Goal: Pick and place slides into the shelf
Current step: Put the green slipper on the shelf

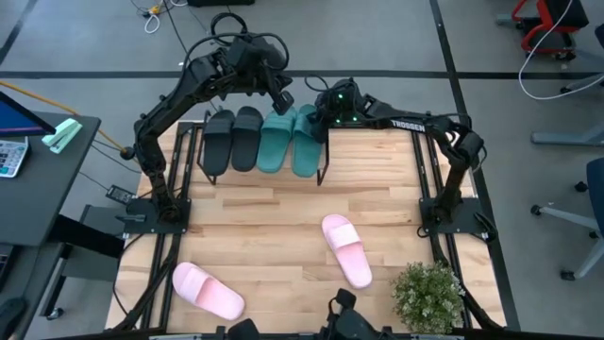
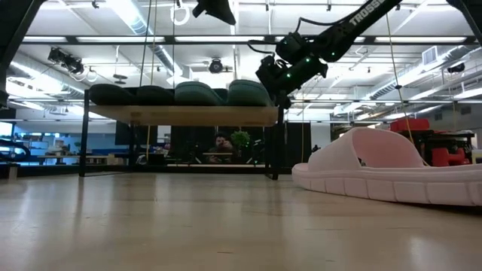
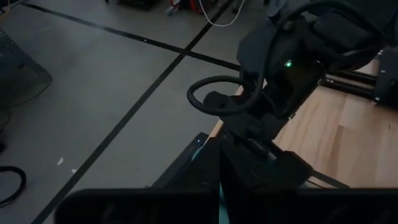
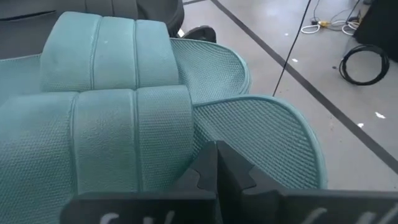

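Note:
The shelf stands at the table's far edge. On its plank top rest two black slides and two teal slides, side by side. Two pink slides lie sole-down on the table, one near the middle right and one at the near left. My right gripper is shut, low at the right side of the right teal slide, with its tips beside the edge of that slide's strap. My left gripper is shut and raised above the teal slides, holding nothing. My right gripper's shut fingertips come slanting down from the table's right, over the right teal slide's footbed next to its strap edge. I cannot tell whether they touch the slide, which lies flat on the shelf.
A potted plant stands at the table's near right corner. The arms' black frames run along both side edges. Bare wood lies between the shelf and the pink slides. In the left wrist view, the right arm's wrist is close ahead.

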### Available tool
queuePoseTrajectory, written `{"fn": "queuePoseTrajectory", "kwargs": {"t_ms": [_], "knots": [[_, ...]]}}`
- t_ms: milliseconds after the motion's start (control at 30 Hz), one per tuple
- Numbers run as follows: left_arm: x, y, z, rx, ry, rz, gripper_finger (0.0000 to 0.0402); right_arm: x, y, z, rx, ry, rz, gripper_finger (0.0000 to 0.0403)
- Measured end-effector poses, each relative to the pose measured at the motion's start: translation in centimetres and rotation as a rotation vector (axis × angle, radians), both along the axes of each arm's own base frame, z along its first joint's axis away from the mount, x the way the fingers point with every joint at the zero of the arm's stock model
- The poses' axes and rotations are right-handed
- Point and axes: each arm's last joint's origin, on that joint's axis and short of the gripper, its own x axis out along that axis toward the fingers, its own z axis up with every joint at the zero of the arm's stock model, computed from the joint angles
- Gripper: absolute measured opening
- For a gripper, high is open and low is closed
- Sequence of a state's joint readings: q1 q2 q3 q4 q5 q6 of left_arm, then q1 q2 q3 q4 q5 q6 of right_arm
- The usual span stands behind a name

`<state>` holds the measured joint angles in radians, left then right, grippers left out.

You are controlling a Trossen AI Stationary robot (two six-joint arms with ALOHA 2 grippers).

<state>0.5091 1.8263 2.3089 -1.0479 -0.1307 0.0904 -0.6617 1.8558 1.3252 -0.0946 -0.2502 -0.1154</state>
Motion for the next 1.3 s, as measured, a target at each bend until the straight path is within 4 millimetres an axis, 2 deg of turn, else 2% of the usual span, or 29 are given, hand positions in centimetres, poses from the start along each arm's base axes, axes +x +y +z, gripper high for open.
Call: {"fn": "queuePoseTrajectory", "kwargs": {"t_ms": [133, 300, 433, 667, 833, 933, 1200, 1300], "knots": [[0.0, 0.0, 0.0, -0.003, 0.006, 0.0, 0.0017, -0.5, 0.4, 1.5, -0.027, -0.021, -0.01, 0.0], [-0.1, -0.1, -0.2, -0.03, 0.015, 0.012, 0.0013, -1.9, 1.9, 5.3, -0.086, -0.064, -0.037, 0.0], [-0.2, -0.1, -0.4, -0.042, 0.031, 0.015, 0.0006, -2.9, 3.9, 8.2, -0.128, -0.087, -0.045, 0.0], [-0.3, -0.2, -0.4, -0.063, 0.019, 0.031, 0.0017, -2.7, 8.5, 10.3, -0.121, -0.096, 0.065, 0.0], [-0.3, -0.2, -0.4, -0.068, 0.019, 0.033, 0.0012, -0.6, 12.0, 8.9, -0.09, -0.03, 0.188, 0.0], [-0.2, -0.3, -0.4, -0.079, 0.01, 0.038, 0.0005, 1.1, 13.1, 7.4, -0.11, 0.006, 0.21, 0.0], [0.2, -1.1, -0.6, -0.089, 0.02, 0.016, 0.002, 3.8, 12.5, 3.1, -0.14, 0.112, 0.12, 0.0], [0.1, -1.2, -0.6, -0.093, 0.033, 0.013, 0.0022, 4.1, 12.0, 2.3, -0.131, 0.126, 0.113, 0.0]]}}
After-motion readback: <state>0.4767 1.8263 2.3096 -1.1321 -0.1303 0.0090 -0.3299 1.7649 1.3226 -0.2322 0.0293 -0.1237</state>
